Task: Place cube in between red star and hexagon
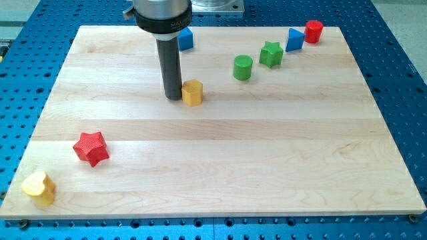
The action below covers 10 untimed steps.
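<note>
My tip (174, 97) rests on the board just left of the yellow hexagon (192, 93), touching or nearly touching it. The red star (91, 147) lies at the lower left. A blue cube (185, 39) sits near the top edge, partly hidden behind the rod. A second blue block (295, 39), its shape unclear, is at the upper right.
A green cylinder (243, 67) and a green star (271, 54) sit right of centre at the top. A red cylinder (313, 31) stands in the top right corner. A yellow heart-like block (39, 187) lies at the bottom left corner of the wooden board (267, 167).
</note>
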{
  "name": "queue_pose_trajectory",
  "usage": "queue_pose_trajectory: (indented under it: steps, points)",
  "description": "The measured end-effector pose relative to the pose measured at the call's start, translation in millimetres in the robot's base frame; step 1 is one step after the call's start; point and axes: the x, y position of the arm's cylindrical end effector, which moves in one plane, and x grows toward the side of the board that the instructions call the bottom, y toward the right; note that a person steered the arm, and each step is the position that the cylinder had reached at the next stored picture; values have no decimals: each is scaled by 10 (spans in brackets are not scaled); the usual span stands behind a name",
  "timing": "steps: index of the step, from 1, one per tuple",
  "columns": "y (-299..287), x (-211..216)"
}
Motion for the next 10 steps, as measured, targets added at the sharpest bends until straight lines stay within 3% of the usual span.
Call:
queue_pose_trajectory:
  steps: [4, 6, 7, 8, 9, 10]
  points:
    - [45, 206]
    - [634, 156]
    - [322, 165]
    - [935, 320]
    - [1448, 203]
    - [1397, -27]
